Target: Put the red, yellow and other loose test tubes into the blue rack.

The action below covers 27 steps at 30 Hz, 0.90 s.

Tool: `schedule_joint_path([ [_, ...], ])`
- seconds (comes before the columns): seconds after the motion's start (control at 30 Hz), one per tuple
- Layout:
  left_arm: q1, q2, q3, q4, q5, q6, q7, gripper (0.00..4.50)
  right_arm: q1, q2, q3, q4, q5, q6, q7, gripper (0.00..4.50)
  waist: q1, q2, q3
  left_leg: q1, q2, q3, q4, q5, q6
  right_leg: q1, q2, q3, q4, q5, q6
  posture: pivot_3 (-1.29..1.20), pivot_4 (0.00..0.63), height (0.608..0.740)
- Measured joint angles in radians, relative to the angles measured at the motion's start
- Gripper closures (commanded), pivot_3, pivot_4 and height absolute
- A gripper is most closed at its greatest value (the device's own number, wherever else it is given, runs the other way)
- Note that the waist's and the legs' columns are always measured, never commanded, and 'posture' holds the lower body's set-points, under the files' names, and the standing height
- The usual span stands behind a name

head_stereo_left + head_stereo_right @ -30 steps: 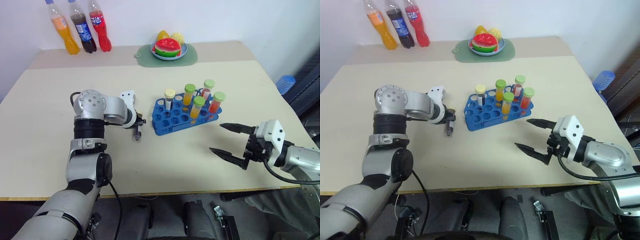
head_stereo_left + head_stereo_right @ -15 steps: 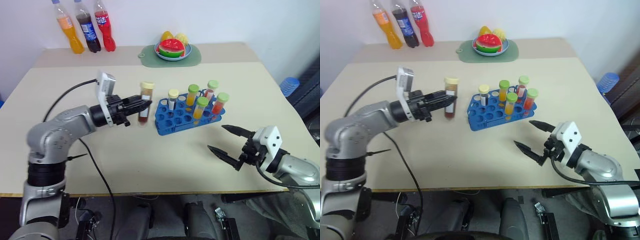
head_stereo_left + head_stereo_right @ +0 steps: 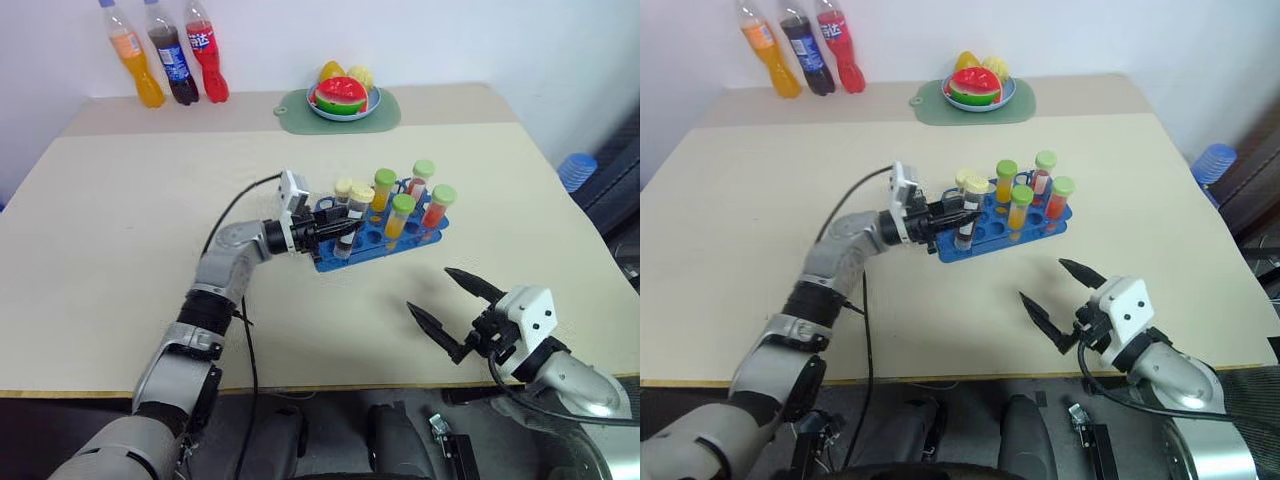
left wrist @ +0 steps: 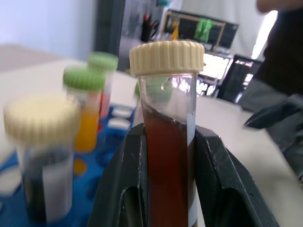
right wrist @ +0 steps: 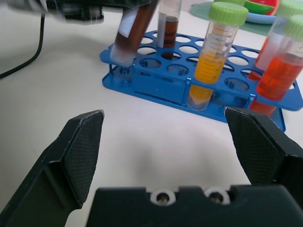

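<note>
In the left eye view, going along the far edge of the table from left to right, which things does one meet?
Orange soda bottle → dark cola bottle → red soda bottle → green mat bearing the fruit plate.

Two head cameras look forward and down over the bench (image 3: pixel 100 230) from slightly offset spots, both taking in the blue rack (image 3: pixel 375 235) mid-bench. The left wrist camera sits right up against a cream-capped tube (image 4: pixel 168 132), rack close behind. The right wrist camera looks low across the bench, near that same rack (image 5: pixel 189 80).
</note>
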State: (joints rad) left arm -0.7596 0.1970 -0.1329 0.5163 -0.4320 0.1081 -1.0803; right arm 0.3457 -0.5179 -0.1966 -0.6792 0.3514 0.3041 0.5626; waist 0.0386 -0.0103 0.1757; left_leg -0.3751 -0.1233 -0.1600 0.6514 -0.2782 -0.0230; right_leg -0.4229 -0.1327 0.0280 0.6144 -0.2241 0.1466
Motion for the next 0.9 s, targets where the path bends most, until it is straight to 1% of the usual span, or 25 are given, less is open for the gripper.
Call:
schedule_joint_path([
  [0.17, -0.031, -0.036, -0.001, 0.085, 0.076, -0.128, 0.011, 3.74, 0.026, 0.021, 0.004, -0.028, -0.020, -0.009, -0.033, 0.00, 0.000, 0.000, -0.002, 0.001, 0.000, 0.000, 0.000, -0.002, 0.003, 0.001, 0.000, 0.000, 0.000, 0.000, 0.001, 0.00, 0.150, 0.740],
  [0.33, -0.063, -0.077, 0.001, 0.167, 0.127, -0.214, 0.045, 3.74, 0.033, 0.028, 0.008, -0.034, -0.032, -0.009, -0.051, 0.00, -0.001, -0.001, -0.003, 0.001, 0.000, -0.001, 0.000, -0.002, 0.003, 0.001, 0.000, 0.000, 0.000, 0.000, 0.001, 0.00, 0.150, 0.740],
  [0.63, -0.069, -0.097, 0.002, 0.225, 0.176, -0.268, 0.050, 3.74, 0.031, 0.028, 0.013, -0.034, -0.034, -0.009, -0.064, 0.00, -0.002, -0.001, -0.003, 0.002, 0.000, -0.001, 0.000, -0.002, 0.004, 0.002, 0.001, 0.000, 0.000, 0.000, 0.001, 0.00, 0.150, 0.740],
  [0.7, -0.063, -0.103, 0.011, 0.228, 0.175, -0.264, 0.050, 2.68, 0.028, 0.028, 0.013, -0.034, -0.034, -0.009, -0.064, 0.00, -0.002, -0.001, -0.003, 0.002, 0.000, -0.001, 0.000, -0.002, 0.004, 0.002, 0.001, 0.000, 0.000, 0.000, 0.001, 0.00, 0.150, 0.740],
  [0.73, -0.060, -0.101, 0.012, 0.228, 0.175, -0.255, 0.047, 2.25, 0.028, 0.028, 0.013, -0.034, -0.034, -0.009, -0.064, 0.00, -0.002, -0.001, -0.004, 0.002, 0.000, -0.001, 0.000, -0.002, 0.004, 0.002, 0.001, 0.000, 0.000, 0.000, 0.001, 0.00, 0.150, 0.740],
  [0.87, -0.007, -0.115, 0.020, 0.215, 0.171, -0.222, 0.051, 0.19, 0.022, 0.027, 0.013, -0.034, -0.033, -0.009, -0.062, 0.00, -0.002, -0.001, -0.003, 0.001, 0.000, -0.002, 0.000, -0.002, 0.003, 0.002, 0.001, 0.000, 0.001, 0.000, 0.001, 0.00, 0.150, 0.740],
  [0.9, -0.001, -0.115, 0.027, 0.198, 0.170, -0.213, 0.062, 0.19, 0.016, 0.027, 0.013, -0.034, -0.032, -0.009, -0.060, 0.00, -0.002, -0.001, -0.003, 0.001, 0.000, -0.002, 0.000, -0.002, 0.003, 0.002, 0.001, 0.000, 0.001, 0.000, 0.001, 0.00, 0.150, 0.740],
])
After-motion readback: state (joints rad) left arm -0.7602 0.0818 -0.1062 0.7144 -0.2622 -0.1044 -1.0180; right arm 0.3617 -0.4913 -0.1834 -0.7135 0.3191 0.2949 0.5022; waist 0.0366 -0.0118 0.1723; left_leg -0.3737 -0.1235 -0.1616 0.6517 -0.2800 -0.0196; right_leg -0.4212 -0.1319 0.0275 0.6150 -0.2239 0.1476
